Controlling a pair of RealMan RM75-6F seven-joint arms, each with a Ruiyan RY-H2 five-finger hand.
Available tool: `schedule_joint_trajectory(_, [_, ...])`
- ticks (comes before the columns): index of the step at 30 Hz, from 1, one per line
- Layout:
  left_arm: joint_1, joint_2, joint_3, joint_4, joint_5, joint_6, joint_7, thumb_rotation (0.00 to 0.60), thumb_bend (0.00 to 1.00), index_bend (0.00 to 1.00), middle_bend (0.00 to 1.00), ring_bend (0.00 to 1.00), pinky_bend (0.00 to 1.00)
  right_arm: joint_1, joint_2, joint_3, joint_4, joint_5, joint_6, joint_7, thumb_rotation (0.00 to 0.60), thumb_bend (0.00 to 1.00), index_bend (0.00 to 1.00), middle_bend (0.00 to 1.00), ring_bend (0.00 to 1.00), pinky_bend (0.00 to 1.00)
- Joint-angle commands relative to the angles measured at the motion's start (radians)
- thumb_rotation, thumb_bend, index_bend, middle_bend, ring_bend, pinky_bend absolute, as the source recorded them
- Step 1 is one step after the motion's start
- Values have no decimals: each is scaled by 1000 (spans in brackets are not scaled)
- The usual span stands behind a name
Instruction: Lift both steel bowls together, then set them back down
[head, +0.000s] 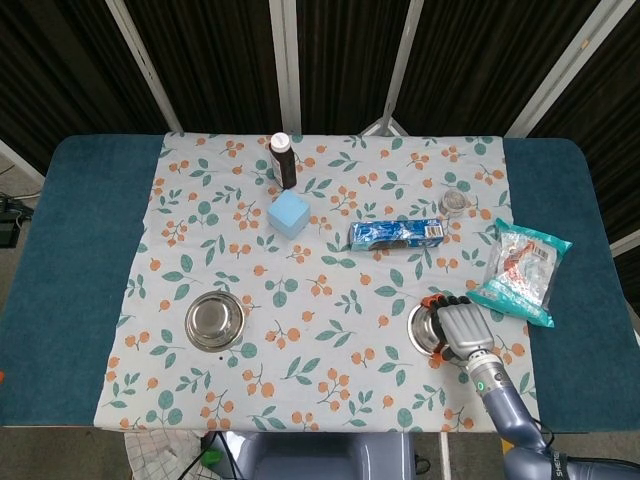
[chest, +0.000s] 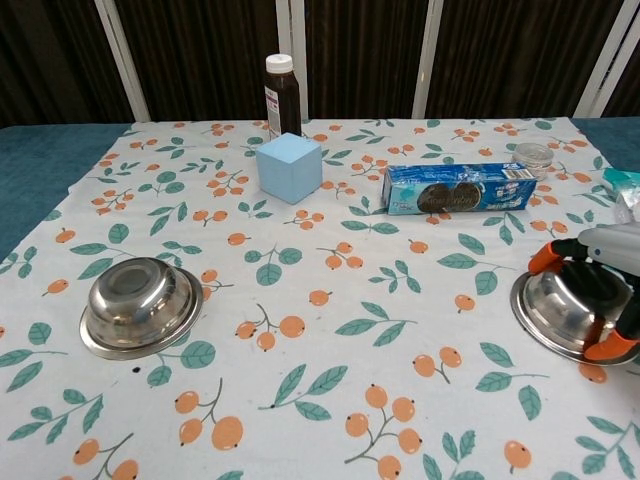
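Right hand over the right bowl, near the table's right front; fingers curled down around its rim, gripping it. Bowl looks to sit on the cloth. Left bowl rests at left front, untouched. Left hand out of sight. Behind: bottle, blue cube, cookie pack.

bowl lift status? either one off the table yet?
Done: nothing lifted. Both bowls sit on the tablecloth.
In hand: the right hand is over the right bowl, fingers curled around its rim; whether the grip is firm cannot be told.
Left: the left bowl is untouched and no left hand is in either view. It must grasp that bowl, then the joint lift and set-down.
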Motion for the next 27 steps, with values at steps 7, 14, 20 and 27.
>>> schedule_joint_trajectory(7, [-24, -15, 27, -15, 94, -12, 39, 600, 70, 98, 65, 22, 218, -11, 47, -8, -58, -61, 27, 61, 600, 74, 392, 334, 419, 242])
schedule_joint_trajectory(14, [-78, -14, 25, -106, 75, -130, 161, 600, 4, 86, 12, 12, 214, -29, 87, -11, -123, -115, 72, 90, 600, 74, 391, 334, 419, 242])
schedule_joint_trajectory(20, [-183, 10, 0, -235, -19, -333, 257, 600, 0, 75, 0, 0, 196, -24, 108, -9, -161, -118, 82, 74, 600, 74, 392, 334, 419, 242])
schedule_joint_trajectory(27, [-317, -25, -60, -307, -220, -538, 423, 600, 0, 74, 0, 0, 185, -21, 123, -5, -182, -107, 94, 62, 600, 73, 391, 334, 419, 242])
